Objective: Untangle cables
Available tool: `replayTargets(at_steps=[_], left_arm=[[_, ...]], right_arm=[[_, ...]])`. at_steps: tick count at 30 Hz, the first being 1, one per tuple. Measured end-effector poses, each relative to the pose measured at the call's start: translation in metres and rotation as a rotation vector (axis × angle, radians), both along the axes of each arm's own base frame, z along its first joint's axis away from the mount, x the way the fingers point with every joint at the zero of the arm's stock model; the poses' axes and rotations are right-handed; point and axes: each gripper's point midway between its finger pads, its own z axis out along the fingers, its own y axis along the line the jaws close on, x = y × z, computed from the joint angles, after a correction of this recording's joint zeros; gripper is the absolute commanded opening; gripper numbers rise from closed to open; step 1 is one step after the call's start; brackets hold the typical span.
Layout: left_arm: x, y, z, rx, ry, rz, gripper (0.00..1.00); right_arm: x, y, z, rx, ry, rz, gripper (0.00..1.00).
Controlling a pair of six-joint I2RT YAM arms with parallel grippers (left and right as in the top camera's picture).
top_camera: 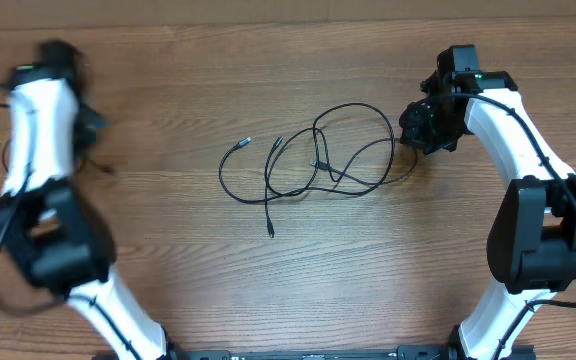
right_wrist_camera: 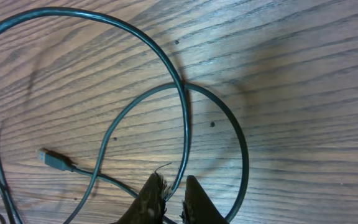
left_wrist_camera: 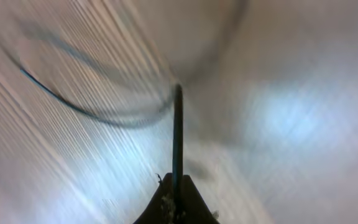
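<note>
Centrally, item one: cables [top_camera: 315, 160], thin black cords in a loose overlapping tangle on the wooden desk [top_camera: 168, 290], occupying the middle of the overhead frame. The long axis ran left to right, with free plug ends toward the left and lower centre and the large loops bunched at the right. Item two: right gripper [top_camera: 423, 125], at the tangle's right edge in the upper right of the frame. In its wrist view the fingers [right_wrist_camera: 151, 199] were pressed nearly together with one strand [right_wrist_camera: 186, 118] of the outer loop running down beneath them on the desk, so judged empty. Item three: left gripper [left_wrist_camera: 176, 196], pressed together. A thin dark line rose from its tips, but blur left it unclear whether anything was pinched. Left arm [top_camera: 38, 130] stood at the far left edge, well apart from the tangle. Governing relation: the tangle lay wholly frame-left of the right gripper, much the nearer. A pull toward frame-right would probably draw the loop, once held, along the long axis, away from the plugs.
</note>
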Motion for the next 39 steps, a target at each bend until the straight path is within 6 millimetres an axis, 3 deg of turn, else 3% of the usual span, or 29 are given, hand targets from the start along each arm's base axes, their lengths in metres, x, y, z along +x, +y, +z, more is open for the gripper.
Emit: replayTargets(at_steps=[3,6,7,9,13,14,17,18,20,21,24,27,29,31,35,37,39], left_arm=[[0.002,0.056,0.062,0.091,-0.228,0.103,0.09],[-0.014,0.1,0.1,0.149,-0.352,0.194,0.73],[-0.019,0.108,0.103,0.148,-0.366,0.213,0.85],[-0.026,0.116,0.101,0.121,-0.365,0.216,0.89],[-0.019,0.098,0.093,0.029,-0.353,0.089,0.93],[-0.017,0.093,0.093,0.018,-0.352,0.068,0.93],[-0.002,0.068,0.091,-0.023,-0.347,-0.027,0.93],[0.003,0.059,0.09,-0.037,-0.348,-0.057,0.94],[0.017,0.034,0.09,-0.073,-0.359,-0.132,0.92],[0.025,0.019,0.091,-0.093,-0.365,-0.18,0.91],[0.044,-0.029,0.091,-0.144,-0.368,-0.332,0.91],[0.061,-0.104,0.09,-0.198,-0.351,-0.544,0.92],[0.066,-0.142,0.09,-0.215,-0.341,-0.643,0.92],[0.068,-0.195,0.091,-0.239,-0.335,-0.764,0.91],[0.061,-0.3,0.095,-0.279,-0.346,-0.998,0.8],[0.056,-0.33,0.095,-0.299,-0.35,-1.042,0.75],[0.044,-0.377,0.087,-0.335,-0.336,-1.113,0.71]], right_arm=[[0.0,0.001,0.0,0.003,0.001,0.001,0.1],[0.0,0.002,0.001,0.013,0.0,0.001,0.09],[0.001,0.004,0.001,0.022,-0.006,0.004,0.09],[0.004,0.006,0.002,0.032,-0.019,0.007,0.09],[0.007,0.016,0.004,0.059,-0.035,0.028,0.13],[0.007,0.019,0.005,0.067,-0.039,0.042,0.2],[0.001,0.033,0.006,0.087,-0.034,0.1,0.54],[0.0,0.037,0.007,0.09,-0.03,0.111,0.7],[-0.002,0.043,0.01,0.093,-0.027,0.134,0.94],[-0.002,0.045,0.014,0.095,-0.03,0.141,0.97],[0.004,0.044,0.03,0.097,-0.058,0.134,0.98],[0.008,0.036,0.062,0.098,-0.122,0.108,0.99],[0.011,0.031,0.077,0.099,-0.159,0.092,1.0],[0.013,0.022,0.094,0.098,-0.202,0.069,1.0],[0.014,0.007,0.098,0.09,-0.207,0.03,1.0],[0.013,0.004,0.097,0.088,-0.202,0.023,1.0],[0.01,0.004,0.096,0.088,-0.189,0.021,1.0]])
